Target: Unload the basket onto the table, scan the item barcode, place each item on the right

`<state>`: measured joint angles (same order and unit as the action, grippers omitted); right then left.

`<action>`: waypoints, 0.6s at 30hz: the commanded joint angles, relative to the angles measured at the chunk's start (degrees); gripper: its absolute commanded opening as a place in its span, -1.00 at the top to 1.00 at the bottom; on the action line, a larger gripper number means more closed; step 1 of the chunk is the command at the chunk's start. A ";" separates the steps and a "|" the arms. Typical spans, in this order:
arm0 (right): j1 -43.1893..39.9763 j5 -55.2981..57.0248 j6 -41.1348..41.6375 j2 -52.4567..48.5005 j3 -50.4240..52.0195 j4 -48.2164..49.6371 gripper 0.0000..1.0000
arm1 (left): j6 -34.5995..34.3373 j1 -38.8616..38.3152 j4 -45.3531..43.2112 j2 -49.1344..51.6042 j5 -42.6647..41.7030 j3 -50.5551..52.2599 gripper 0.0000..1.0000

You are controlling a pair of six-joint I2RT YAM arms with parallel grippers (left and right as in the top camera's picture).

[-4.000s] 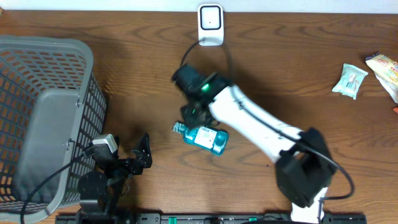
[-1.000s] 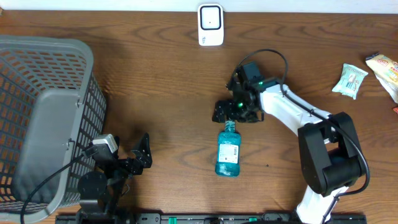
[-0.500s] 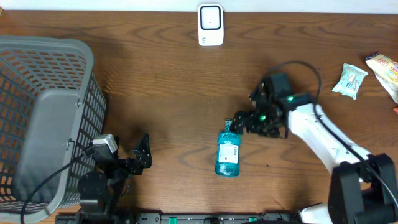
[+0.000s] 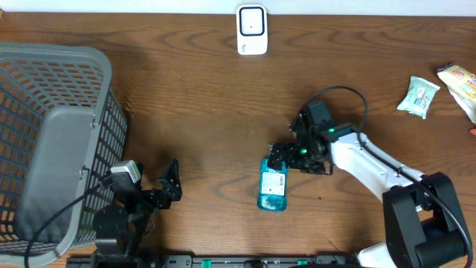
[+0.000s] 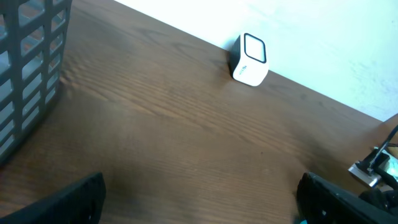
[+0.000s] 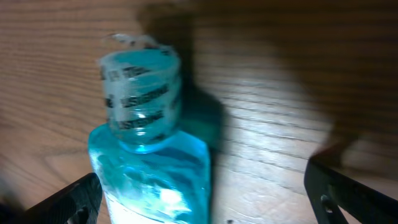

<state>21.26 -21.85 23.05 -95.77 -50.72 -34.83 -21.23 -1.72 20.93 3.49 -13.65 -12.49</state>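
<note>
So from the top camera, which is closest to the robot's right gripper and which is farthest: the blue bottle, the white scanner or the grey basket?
1. The blue bottle, lying just below the open right gripper, cap end towards it.
2. The white scanner, up at the top, a bit to the left.
3. The grey basket, way over on the left side.

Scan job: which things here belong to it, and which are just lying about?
Job: blue bottle, white scanner, right gripper, open at the bottle's cap.
Lying about: grey basket, green-white packet, cream packet.
</note>
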 commanded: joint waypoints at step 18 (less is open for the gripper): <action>4.35 2.29 1.05 -13.64 -0.07 0.81 0.06 | -0.70 -0.24 0.09 -0.15 -0.70 -0.09 -0.96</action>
<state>25.04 -26.79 24.80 -103.44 -54.96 -33.19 -21.21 -1.72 20.95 3.49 -13.65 -12.49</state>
